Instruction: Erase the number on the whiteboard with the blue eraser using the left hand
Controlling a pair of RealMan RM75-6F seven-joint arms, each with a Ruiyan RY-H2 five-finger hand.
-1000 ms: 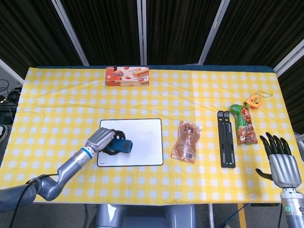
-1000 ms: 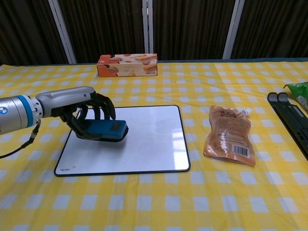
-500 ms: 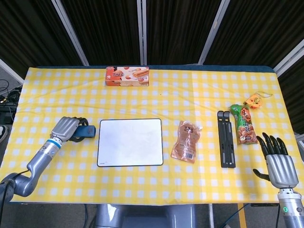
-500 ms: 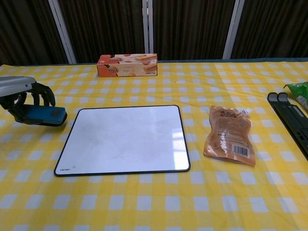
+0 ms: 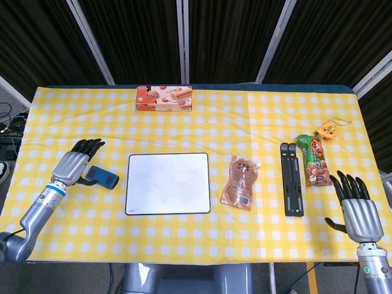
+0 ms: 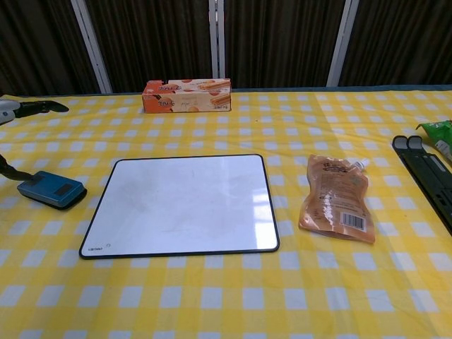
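Note:
The whiteboard [image 5: 168,183] [image 6: 181,205] lies flat in the middle of the table, its white face blank with only faint smudges. The blue eraser [image 5: 101,178] [image 6: 51,190] lies on the tablecloth just left of the board, free of any hand. My left hand [image 5: 74,164] [image 6: 25,109] hovers open beside and slightly behind the eraser, fingers stretched out, holding nothing. My right hand [image 5: 358,210] stands open near the table's front right corner, far from the board; the chest view does not show it.
An orange biscuit box [image 5: 163,98] [image 6: 186,95] stands at the back. A tan pouch [image 5: 241,182] [image 6: 336,198] lies right of the board. Further right are a black folding stand [image 5: 291,178], a green snack bag [image 5: 314,160] and a small orange item [image 5: 328,130].
My left hand carried the eraser off the board to the left, set it on the tablecloth and opened. The right hand barely shifted.

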